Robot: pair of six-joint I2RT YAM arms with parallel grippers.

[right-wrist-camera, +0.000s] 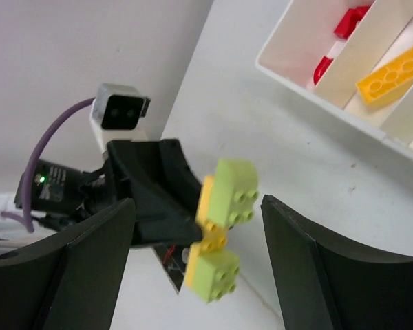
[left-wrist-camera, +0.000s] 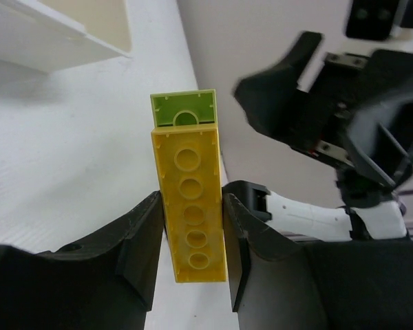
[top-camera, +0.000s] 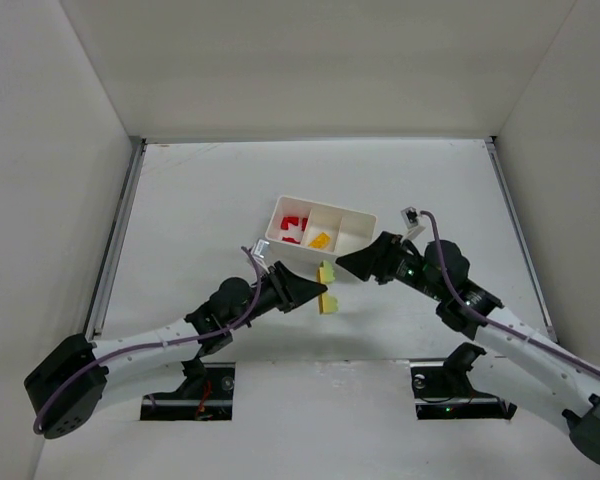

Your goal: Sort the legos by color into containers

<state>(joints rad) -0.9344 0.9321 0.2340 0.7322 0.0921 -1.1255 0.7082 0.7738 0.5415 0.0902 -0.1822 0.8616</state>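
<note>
The left gripper (top-camera: pixel 318 290) clamps a yellow brick (left-wrist-camera: pixel 191 206) carrying two green bricks (right-wrist-camera: pixel 235 192), while the right gripper (top-camera: pixel 346 264) stands spread apart just beside it.

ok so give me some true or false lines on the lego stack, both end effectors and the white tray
1. The left end effector is clamped on a long yellow plastic brick. True.
2. Two pale green plastic bricks are stuck to that yellow brick. True.
3. The right end effector is shut on a green brick. False: its jaws stand open, holding nothing.
4. In the white plastic tray, the red plastic bricks share a compartment with the orange plastic brick. False: a dividing wall separates them.
</note>
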